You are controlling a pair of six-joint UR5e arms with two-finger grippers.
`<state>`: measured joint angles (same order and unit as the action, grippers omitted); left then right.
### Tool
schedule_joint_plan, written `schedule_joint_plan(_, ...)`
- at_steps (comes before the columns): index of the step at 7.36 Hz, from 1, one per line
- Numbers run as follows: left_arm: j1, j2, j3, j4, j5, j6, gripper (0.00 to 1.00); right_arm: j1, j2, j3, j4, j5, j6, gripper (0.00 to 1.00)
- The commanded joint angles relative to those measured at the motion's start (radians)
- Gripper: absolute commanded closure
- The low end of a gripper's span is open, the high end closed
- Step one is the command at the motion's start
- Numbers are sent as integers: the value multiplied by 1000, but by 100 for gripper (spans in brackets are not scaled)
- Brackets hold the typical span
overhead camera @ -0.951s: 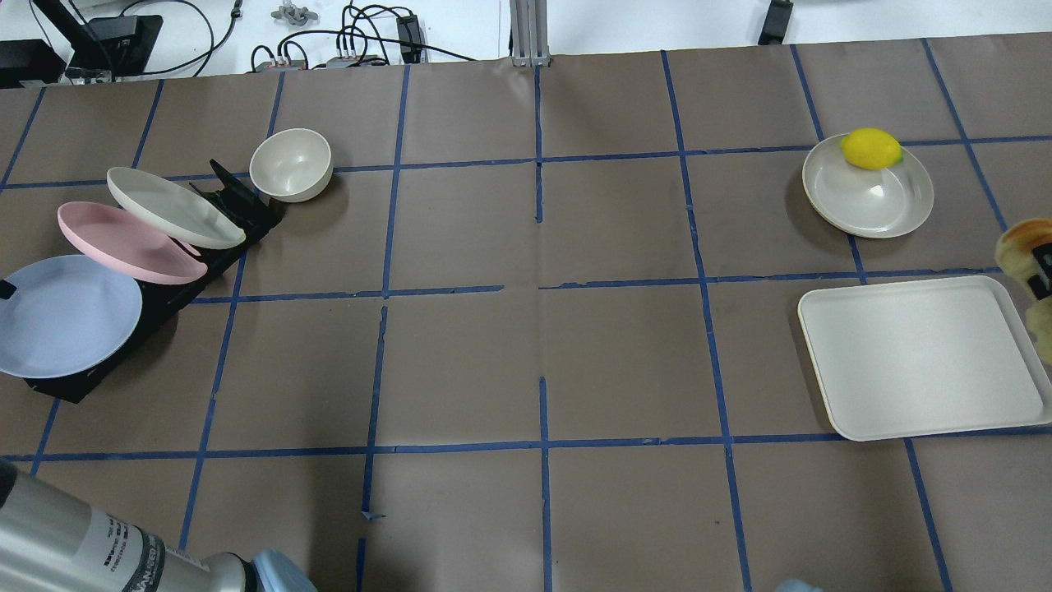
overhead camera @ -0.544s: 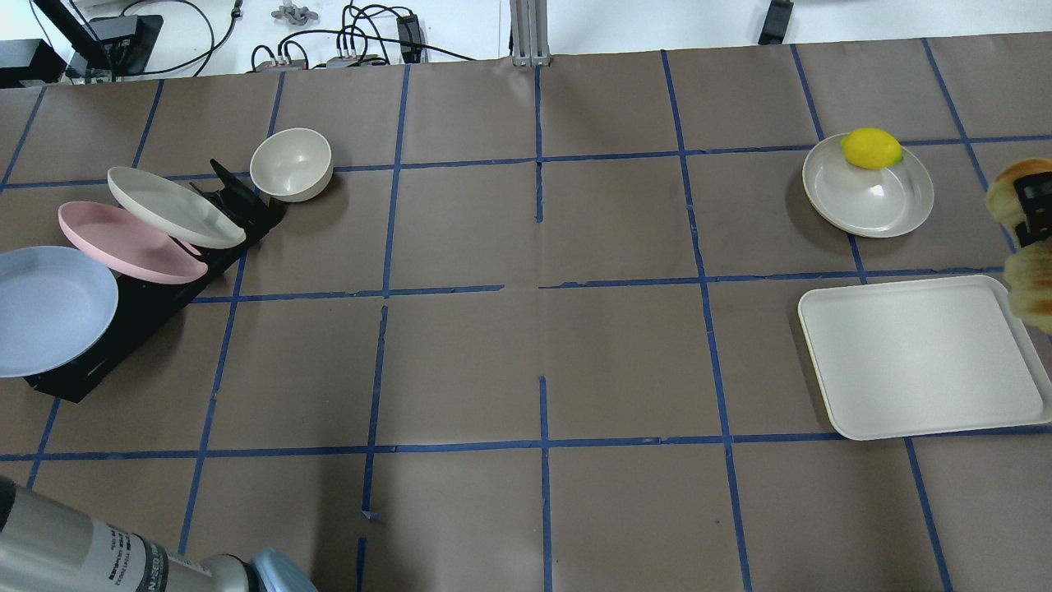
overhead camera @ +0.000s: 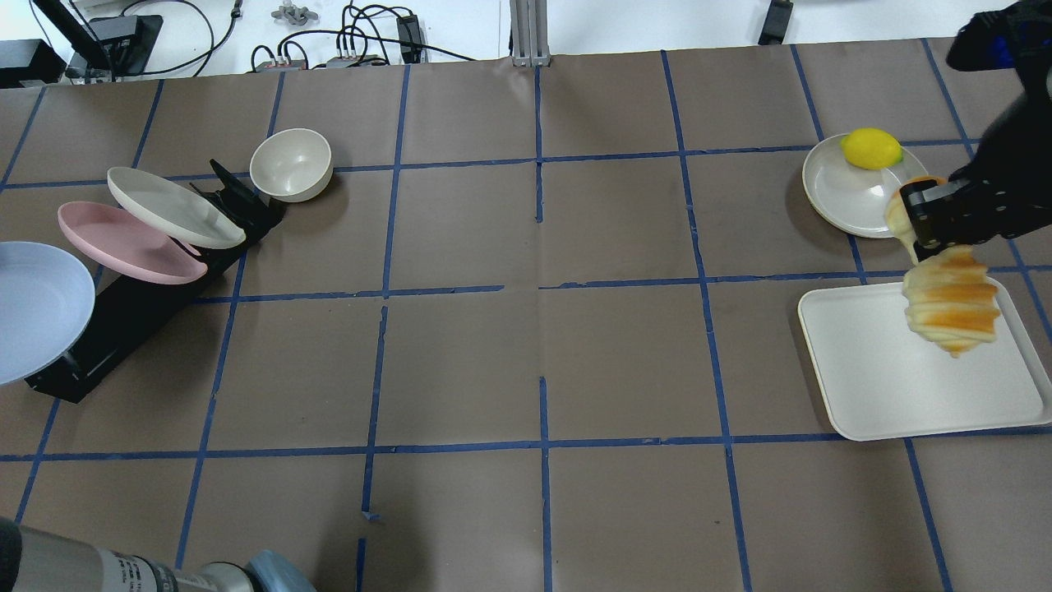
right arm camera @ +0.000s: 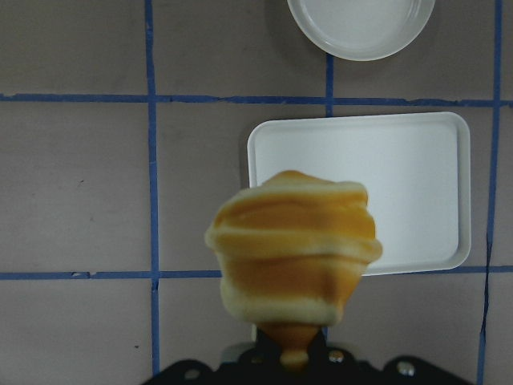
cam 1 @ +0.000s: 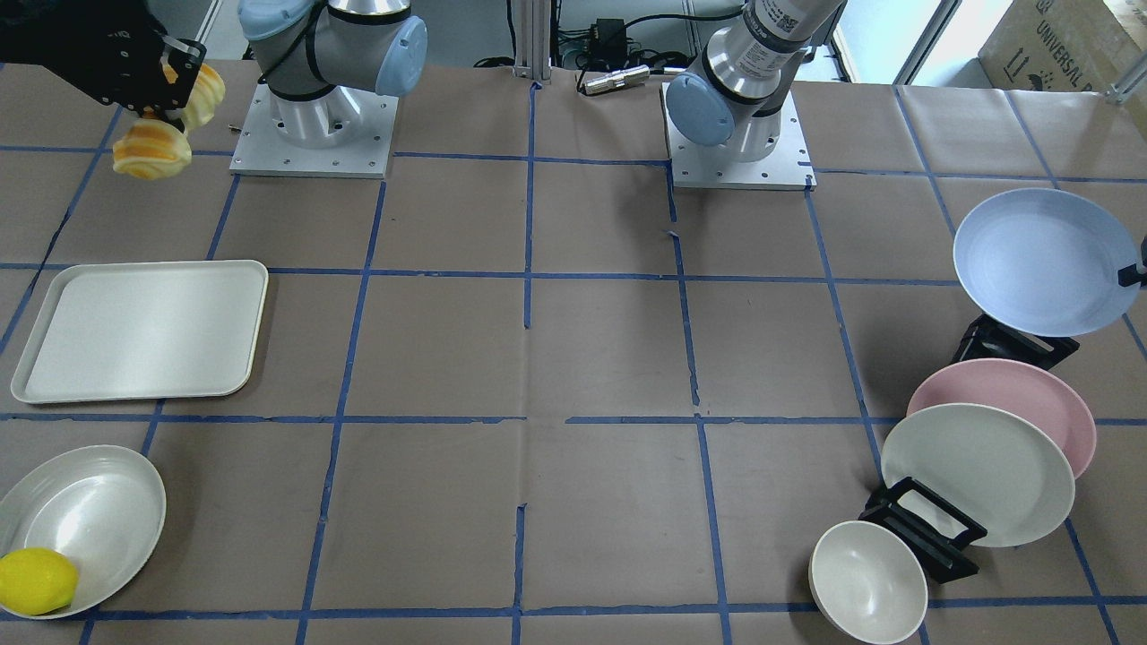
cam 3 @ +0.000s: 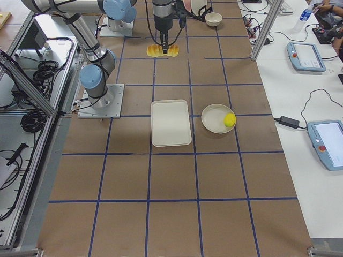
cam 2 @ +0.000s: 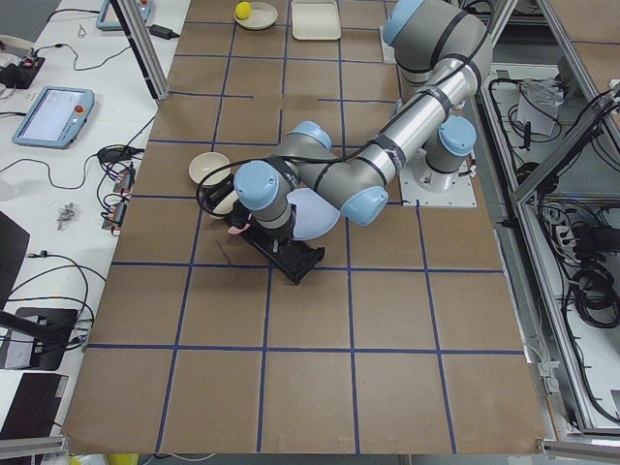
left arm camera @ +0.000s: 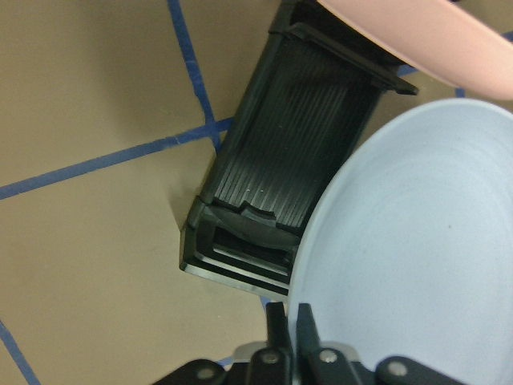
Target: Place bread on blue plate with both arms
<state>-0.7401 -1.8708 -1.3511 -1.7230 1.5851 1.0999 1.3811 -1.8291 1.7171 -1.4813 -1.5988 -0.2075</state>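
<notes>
The bread [overhead camera: 953,308], a ridged orange and cream loaf, hangs in my right gripper [overhead camera: 927,238], which is shut on its middle. It is held high above the far edge of the white tray [overhead camera: 888,378]. It also shows in the right wrist view [right arm camera: 292,245] and the front view [cam 1: 150,149]. My left gripper [left arm camera: 288,319] is shut on the rim of the blue plate [left arm camera: 417,257]. It holds the plate tilted above the near end of the black rack [left arm camera: 296,160]. The plate sits at the left edge of the overhead view [overhead camera: 33,308].
A pink plate [overhead camera: 123,242] and a cream plate [overhead camera: 173,205] lean in the black rack [overhead camera: 131,321]. A cream bowl [overhead camera: 290,164] stands beside it. A lemon [overhead camera: 871,148] lies on a cream plate [overhead camera: 855,197] beyond the tray.
My right gripper has swung in from the right edge with the bread, now over the tray's far side. My left gripper has drawn the blue plate further left, off the rack.
</notes>
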Motion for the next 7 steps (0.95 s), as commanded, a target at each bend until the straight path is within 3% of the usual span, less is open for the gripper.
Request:
schedule_joint_plan(1, -45, 83, -6, -72, -4, -81, 90, 181, 78, -25, -36, -9, 188, 92)
schedule_joint_plan(3, -201, 78, -11, -60, -8, -238, 89, 292, 178, -141, -25, -15, 284, 93)
schedule_joint_plan(6, -494, 79, -61, -60, -20, -544, 89, 319, 205, -163, -19, -33, 310, 93)
schedule_joint_plan(7, -568, 85, -100, -55, -74, -646, 89, 319, 211, -168, -19, -44, 310, 93)
